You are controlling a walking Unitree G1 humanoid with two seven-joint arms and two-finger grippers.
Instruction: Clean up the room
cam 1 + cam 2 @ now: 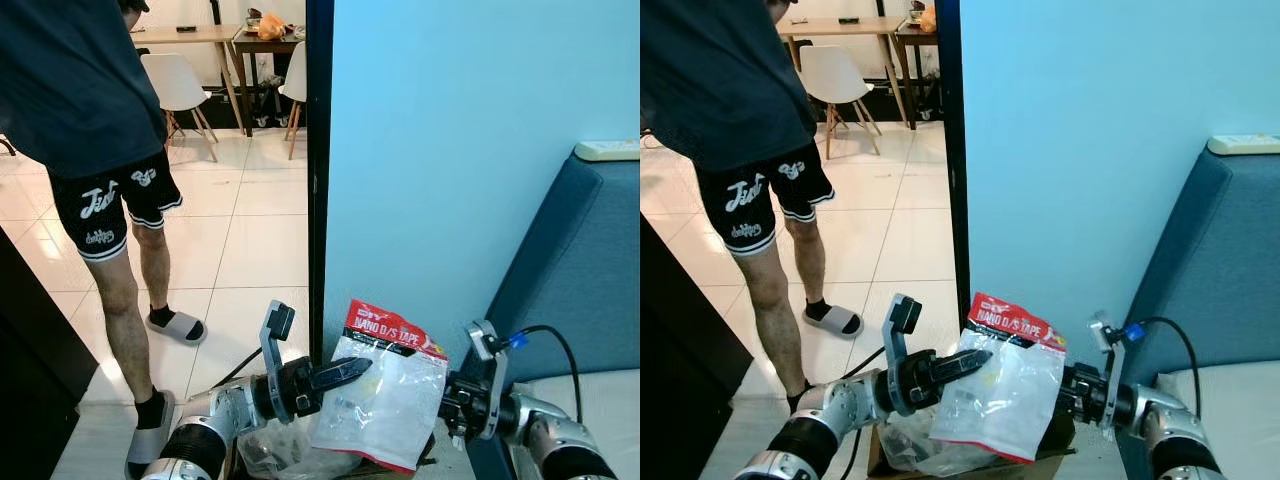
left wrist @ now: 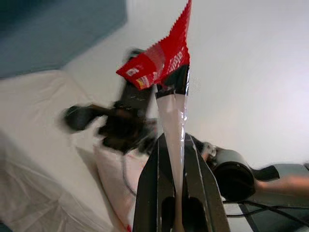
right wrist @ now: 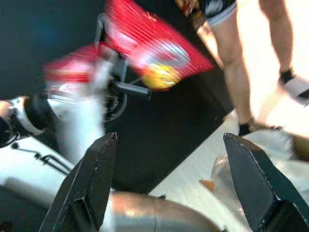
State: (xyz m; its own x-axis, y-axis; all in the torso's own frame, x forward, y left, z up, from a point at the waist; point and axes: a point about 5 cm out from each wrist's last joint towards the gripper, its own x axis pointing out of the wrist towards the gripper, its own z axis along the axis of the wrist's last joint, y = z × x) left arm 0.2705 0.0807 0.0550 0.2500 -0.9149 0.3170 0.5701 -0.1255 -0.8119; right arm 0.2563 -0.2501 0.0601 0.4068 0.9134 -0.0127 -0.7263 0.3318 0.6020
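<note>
A clear plastic packet with a red header card printed "NANO D/S TAPE" (image 1: pixel 385 392) hangs upright in the air between the two arms, in front of the light blue wall (image 1: pixel 450 150). Its body is see-through and crinkled, with a red strip along the bottom edge and something pale and small inside that is too blurred to identify. The left gripper (image 1: pixel 345 374) holds it by the left edge, just under the header; in the left wrist view its black fingers (image 2: pixel 193 179) are pressed together on the thin film, the red header standing above them. The right gripper (image 3: pixel 174 179) sits just beside the packet's right edge with its fingers spread wide apart, not touching the packet.

Below the packet lies a crumpled clear plastic bag (image 1: pixel 275 452) on what seems to be a brown cardboard box (image 1: pixel 1035 466). A bed with a blue headboard (image 1: pixel 580 260) stands at the right. A person in black printed shorts and grey slippers (image 1: pixel 120 200) stands on the white tiled floor (image 1: pixel 250 240) at the left.
</note>
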